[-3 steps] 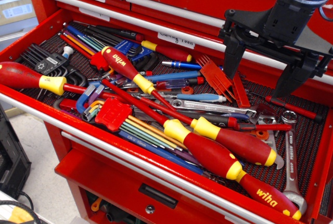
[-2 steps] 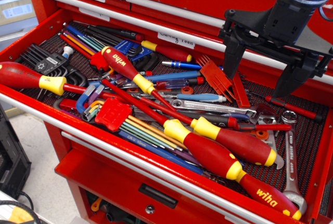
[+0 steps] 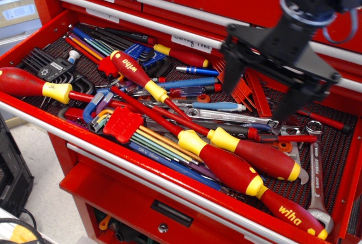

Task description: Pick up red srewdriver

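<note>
The tool (image 3: pixel 257 94), jaws spread and empty, has been shifted leftward over the table's back edge; the red srewdriver (image 3: pixel 34 85) at the left edge is not yet reached

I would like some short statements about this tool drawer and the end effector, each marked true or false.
1. The end effector is open and holds nothing. True.
2. The red srewdriver lies at the drawer's left end. True.
3. The end effector touches its handle. False: it hangs over the drawer's right half, far from it.
4. The tool drawer is closed. False: it is pulled out.
5. The wiha screwdriver has a blue handle. False: red.
</note>
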